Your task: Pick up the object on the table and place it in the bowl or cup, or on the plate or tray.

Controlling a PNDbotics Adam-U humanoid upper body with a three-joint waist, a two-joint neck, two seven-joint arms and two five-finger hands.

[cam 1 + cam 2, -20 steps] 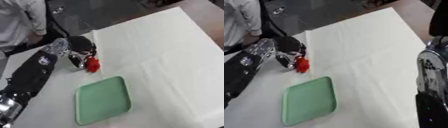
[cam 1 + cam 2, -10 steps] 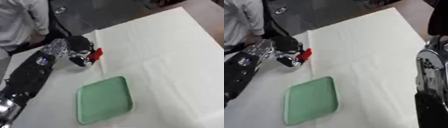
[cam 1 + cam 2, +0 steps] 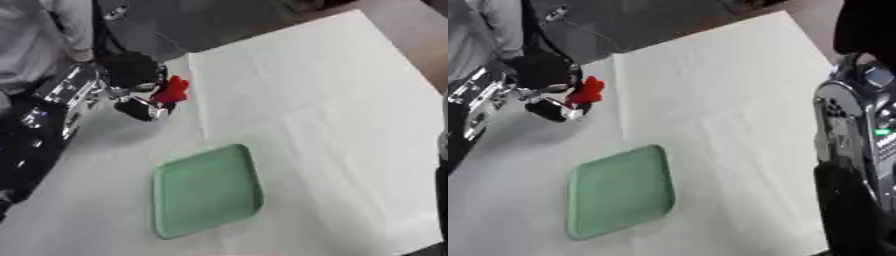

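Left robot hand [image 3: 131, 87] with fingers curled round a small red object [image 3: 171, 90], raised above the white cloth-covered tabletop [image 3: 332, 100], flat green rectangular plastic tray [image 3: 207, 189] nearer, well apart, right arm at right edge, its fingers not discernible.

red object [image 3: 172, 90] blurred, shape unclear
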